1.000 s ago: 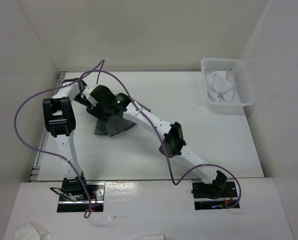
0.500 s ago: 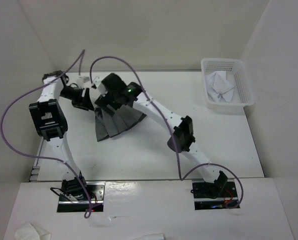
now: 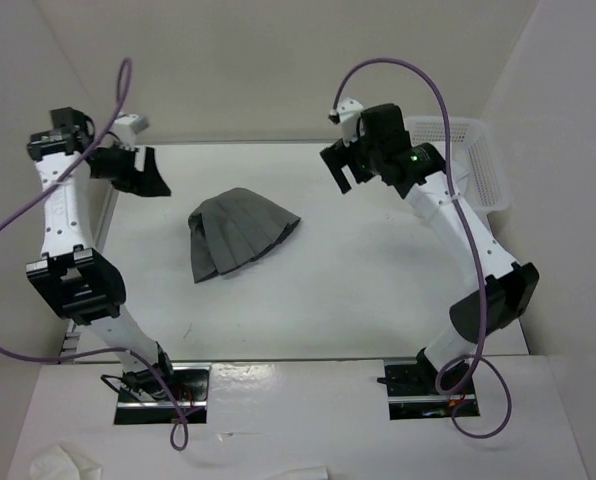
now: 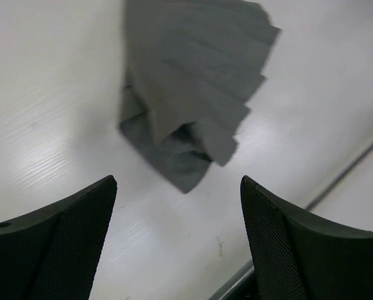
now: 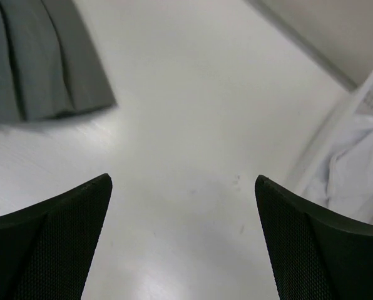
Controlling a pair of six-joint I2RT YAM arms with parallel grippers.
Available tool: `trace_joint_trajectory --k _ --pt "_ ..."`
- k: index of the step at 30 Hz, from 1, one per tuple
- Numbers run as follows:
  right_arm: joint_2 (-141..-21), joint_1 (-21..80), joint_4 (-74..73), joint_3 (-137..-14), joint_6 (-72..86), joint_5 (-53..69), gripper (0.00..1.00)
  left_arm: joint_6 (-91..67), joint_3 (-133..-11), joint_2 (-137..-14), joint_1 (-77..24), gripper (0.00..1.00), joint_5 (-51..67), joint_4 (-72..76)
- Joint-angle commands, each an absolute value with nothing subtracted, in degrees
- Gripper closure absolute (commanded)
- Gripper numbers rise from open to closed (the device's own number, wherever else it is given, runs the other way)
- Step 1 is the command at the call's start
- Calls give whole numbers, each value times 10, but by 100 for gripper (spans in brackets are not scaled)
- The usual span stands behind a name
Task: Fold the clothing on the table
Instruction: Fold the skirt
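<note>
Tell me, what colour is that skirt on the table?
The skirt is dark grey with pleats, seen best in the top external view.

No text, label, brand or number can be read (not on the clothing (image 3: 240, 232), nor the table (image 3: 378, 290)).

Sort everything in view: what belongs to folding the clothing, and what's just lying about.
Job: grey skirt, table, left hand, right hand, both open.
Lying about: white basket, white cloth inside it.
</note>
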State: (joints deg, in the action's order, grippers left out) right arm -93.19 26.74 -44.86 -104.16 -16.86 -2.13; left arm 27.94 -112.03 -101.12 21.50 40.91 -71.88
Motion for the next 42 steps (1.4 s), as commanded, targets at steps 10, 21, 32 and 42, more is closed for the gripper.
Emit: trace_joint_trajectory --k 10,21,32,42 --pt "-800 156 -405 -825 -178 24 1 221 -1069 -1091 -32 17 423 -657" --pt "-789 111 -422 -824 -173 37 1 237 -1042 -1147 -15 19 396 -629" --pt "-810 105 -422 -835 -173 37 1 249 -909 -1118 27 20 329 -604" --pt "-823 105 -422 -835 -168 53 1 250 -895 -1191 72 25 366 -576"
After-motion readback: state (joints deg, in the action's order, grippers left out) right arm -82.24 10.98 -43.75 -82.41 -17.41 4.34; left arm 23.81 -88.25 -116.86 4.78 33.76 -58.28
